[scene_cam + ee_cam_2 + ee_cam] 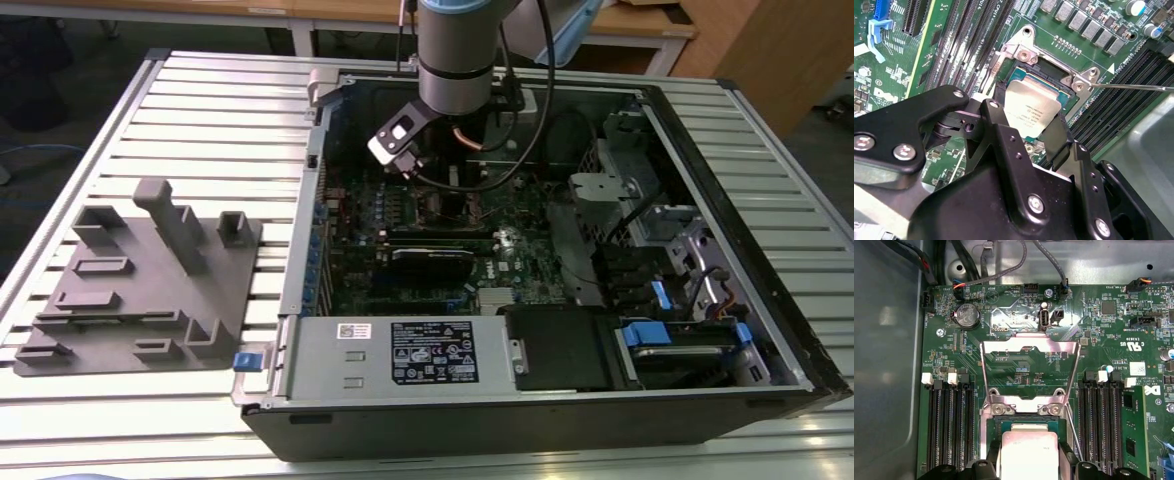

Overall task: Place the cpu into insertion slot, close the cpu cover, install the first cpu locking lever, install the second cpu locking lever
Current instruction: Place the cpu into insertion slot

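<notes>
Fingers clasping cpu, slatted table, desks

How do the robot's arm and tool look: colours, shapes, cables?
The arm is a grey cylinder with a blue band at its top; black cables run beside it. The tool is matte black, built of angular links with silver screws.

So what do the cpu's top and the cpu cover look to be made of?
The cpu: its top looks like matte silver-grey metal, pale and evenly dull, with dark print on it. The cpu cover seems to be thin stamped metal, probably steel, with a bright finish: it throws sharp highlights.
</notes>
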Motion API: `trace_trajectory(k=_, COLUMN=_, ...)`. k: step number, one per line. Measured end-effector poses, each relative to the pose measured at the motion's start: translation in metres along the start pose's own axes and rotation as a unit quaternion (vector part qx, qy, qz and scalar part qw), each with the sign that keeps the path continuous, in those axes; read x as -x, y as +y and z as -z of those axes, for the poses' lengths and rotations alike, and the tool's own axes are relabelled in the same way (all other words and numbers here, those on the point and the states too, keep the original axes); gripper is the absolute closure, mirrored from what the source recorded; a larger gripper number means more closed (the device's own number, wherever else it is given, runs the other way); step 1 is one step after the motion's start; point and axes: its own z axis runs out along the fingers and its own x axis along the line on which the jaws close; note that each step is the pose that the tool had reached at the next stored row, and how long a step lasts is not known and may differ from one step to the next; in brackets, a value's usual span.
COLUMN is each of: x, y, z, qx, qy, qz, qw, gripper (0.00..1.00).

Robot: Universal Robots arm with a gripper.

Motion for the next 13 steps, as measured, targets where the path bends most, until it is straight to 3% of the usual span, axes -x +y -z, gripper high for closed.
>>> trace_trajectory(k=13, x=0.0001, y=-0.0028, z=-0.0008, qx=0.0, qy=0.0, qz=0.0, qw=1.0, gripper=0.46)
